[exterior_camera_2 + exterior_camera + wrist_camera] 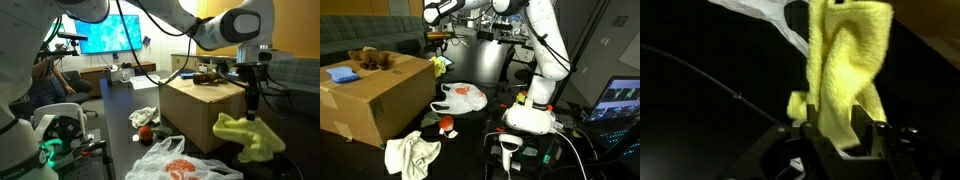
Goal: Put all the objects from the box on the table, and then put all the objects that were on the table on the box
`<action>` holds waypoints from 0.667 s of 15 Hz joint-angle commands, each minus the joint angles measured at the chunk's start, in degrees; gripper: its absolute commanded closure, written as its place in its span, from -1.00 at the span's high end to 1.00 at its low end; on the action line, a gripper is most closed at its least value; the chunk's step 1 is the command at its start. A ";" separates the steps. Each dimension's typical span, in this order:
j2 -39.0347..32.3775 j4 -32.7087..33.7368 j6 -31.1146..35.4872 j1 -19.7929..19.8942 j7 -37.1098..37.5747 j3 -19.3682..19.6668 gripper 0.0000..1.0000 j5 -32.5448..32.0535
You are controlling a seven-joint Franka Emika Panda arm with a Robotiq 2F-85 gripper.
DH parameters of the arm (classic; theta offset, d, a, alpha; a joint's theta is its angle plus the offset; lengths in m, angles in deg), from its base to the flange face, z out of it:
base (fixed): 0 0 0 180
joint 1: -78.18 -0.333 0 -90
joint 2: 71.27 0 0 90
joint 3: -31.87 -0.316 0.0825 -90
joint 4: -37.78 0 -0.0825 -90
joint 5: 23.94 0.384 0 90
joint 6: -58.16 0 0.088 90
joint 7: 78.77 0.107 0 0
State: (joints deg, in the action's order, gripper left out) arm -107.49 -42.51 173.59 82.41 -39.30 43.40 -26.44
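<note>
Yellow cloth hangs limp between fingers over table, just beside box corner; pinched or slack, cannot tell; judged light, soft, best taken at a bunched fold.

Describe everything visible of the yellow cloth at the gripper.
The yellow cloth is a soft, fuzzy-looking rag, bright lime-yellow, crumpled into folds. It hangs in the air under the gripper, beside the box and above the dark table. In the wrist view one end sits between the jaws; whether they clamp it cannot be told. Nothing else appears to touch it.
</note>
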 commanded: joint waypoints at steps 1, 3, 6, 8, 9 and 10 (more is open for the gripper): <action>2.61 -0.04 -0.66 -2.05 3.48 0.75 0.49 -1.21; 4.84 -1.18 -0.15 -3.57 4.85 0.83 0.80 -3.05; 8.05 -1.48 -0.23 -6.34 3.83 -0.14 1.00 -6.99; 9.01 -0.10 -0.97 -8.40 3.32 -1.14 1.00 -9.35; 9.23 0.74 -1.28 -9.28 3.04 -1.73 1.00 -10.14; 9.39 1.52 -1.51 -10.12 2.10 -2.60 1.00 -10.77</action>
State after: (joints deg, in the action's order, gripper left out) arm -99.87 -42.09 173.34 74.49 -35.88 42.38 -34.55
